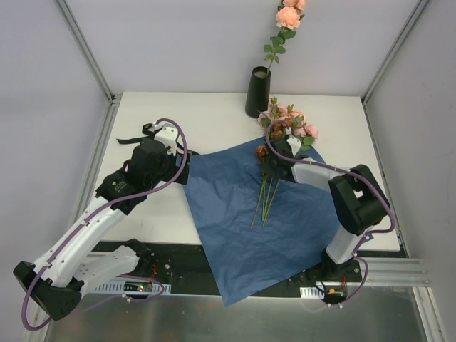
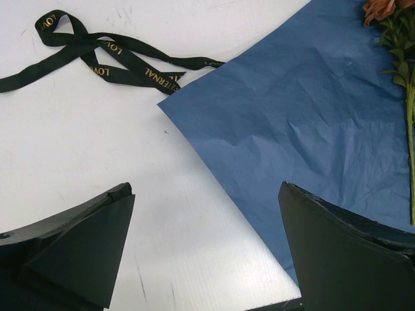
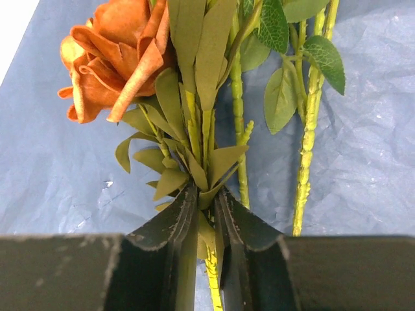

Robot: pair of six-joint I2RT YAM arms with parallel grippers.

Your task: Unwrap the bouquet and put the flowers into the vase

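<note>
Right wrist view: right gripper [image 3: 206, 197] is pinching the rust-orange rose [image 3: 110, 61] by its stem on the blue sheet [image 3: 58, 162], mid-frame; left gripper [image 2: 206, 191] is gaping empty; flower-transfer step, next probably needing a stem-down lift into the vase [image 1: 258, 92], upper-centre overhead.

The thin black fabric ribbon [image 2: 152, 76], lying loose on the white tabletop [image 2: 65, 142], carries gold capital lettering repeated along its length. In the left wrist view the words "LOVE" and "ETERNAL" read upside down. Other letters are cut off where the strands fold or cross.
</note>
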